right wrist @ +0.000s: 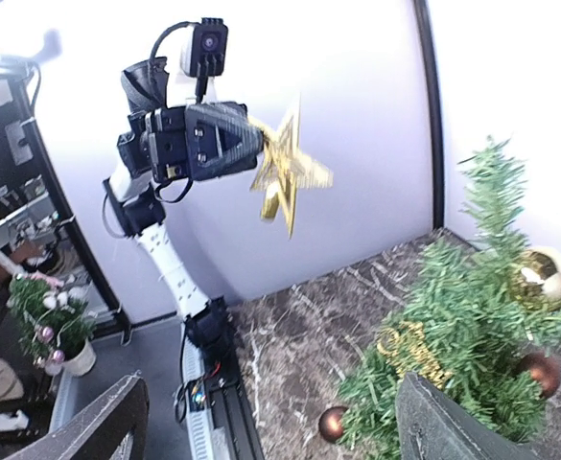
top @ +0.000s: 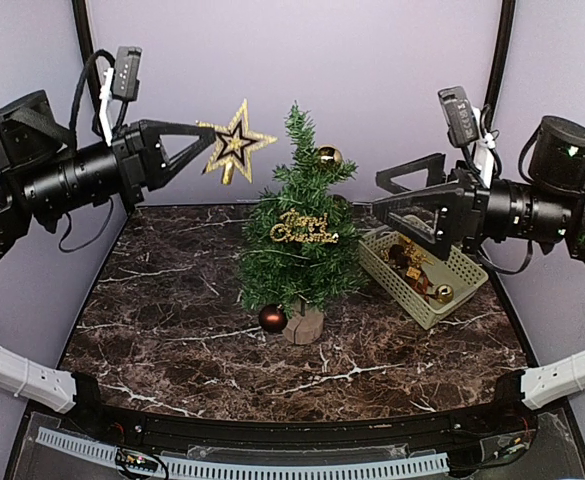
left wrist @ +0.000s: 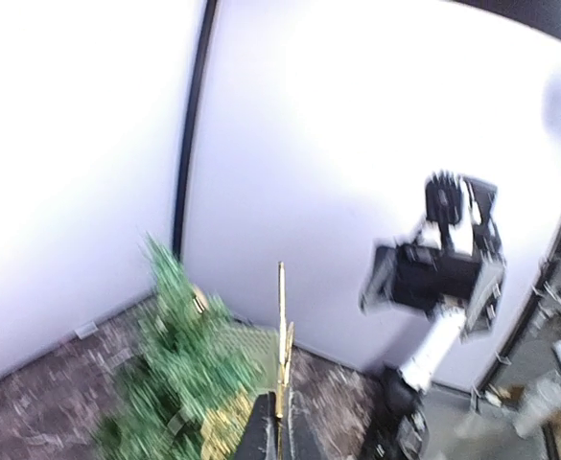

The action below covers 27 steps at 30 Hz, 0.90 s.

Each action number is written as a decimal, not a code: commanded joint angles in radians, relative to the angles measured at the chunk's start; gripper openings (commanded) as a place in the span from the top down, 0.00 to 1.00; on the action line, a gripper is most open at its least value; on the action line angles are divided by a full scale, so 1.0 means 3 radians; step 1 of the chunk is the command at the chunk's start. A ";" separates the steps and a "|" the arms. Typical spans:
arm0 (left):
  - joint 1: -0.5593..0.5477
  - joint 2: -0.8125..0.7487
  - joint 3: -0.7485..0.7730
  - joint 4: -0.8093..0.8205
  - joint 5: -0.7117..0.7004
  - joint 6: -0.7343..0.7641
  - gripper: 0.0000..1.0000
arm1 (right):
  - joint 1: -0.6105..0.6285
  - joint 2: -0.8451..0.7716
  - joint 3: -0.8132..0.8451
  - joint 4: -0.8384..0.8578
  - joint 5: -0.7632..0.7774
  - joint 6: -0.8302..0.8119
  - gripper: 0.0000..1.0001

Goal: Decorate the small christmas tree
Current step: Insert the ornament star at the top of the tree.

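Observation:
The small christmas tree [top: 300, 250] stands mid-table on its wooden stump, also seen in the right wrist view [right wrist: 472, 316] and blurred in the left wrist view [left wrist: 179, 374]. It carries a gold ball [top: 327, 156], a gold "Merry Christmas" sign [top: 304, 230] and a brown ball [top: 272, 318] low on the left. My left gripper [top: 204, 135] is shut on a gold glitter star [top: 234, 142], held in the air left of the treetop, edge-on in its own view [left wrist: 281, 335]. My right gripper [top: 382, 200] hangs open and empty just right of the tree.
A pale green basket [top: 469, 272] with more gold and brown ornaments sits at the right of the dark marble table, under the right arm. Purple walls close the back and sides. The left arm [right wrist: 194, 139] with the star [right wrist: 285, 168] shows in the right wrist view.

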 commanded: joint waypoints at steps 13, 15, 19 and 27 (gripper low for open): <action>0.0565 0.0663 -0.0015 0.2312 0.0342 0.0348 1.00 | -0.0018 -0.0130 -0.0857 0.1585 0.0489 0.0309 0.11; 0.0605 0.0727 -0.0059 0.2498 0.0361 0.0325 1.00 | -0.0016 -0.0177 -0.0937 0.1681 0.0496 0.0335 0.11; 0.0744 0.0858 -0.0122 0.2798 0.0462 0.0179 1.00 | -0.0017 -0.0247 -0.1063 0.1810 0.0496 0.0387 0.11; 0.0904 0.1033 -0.0150 0.3078 0.0639 -0.0055 1.00 | -0.0017 -0.0304 -0.1116 0.1829 0.0571 0.0401 0.11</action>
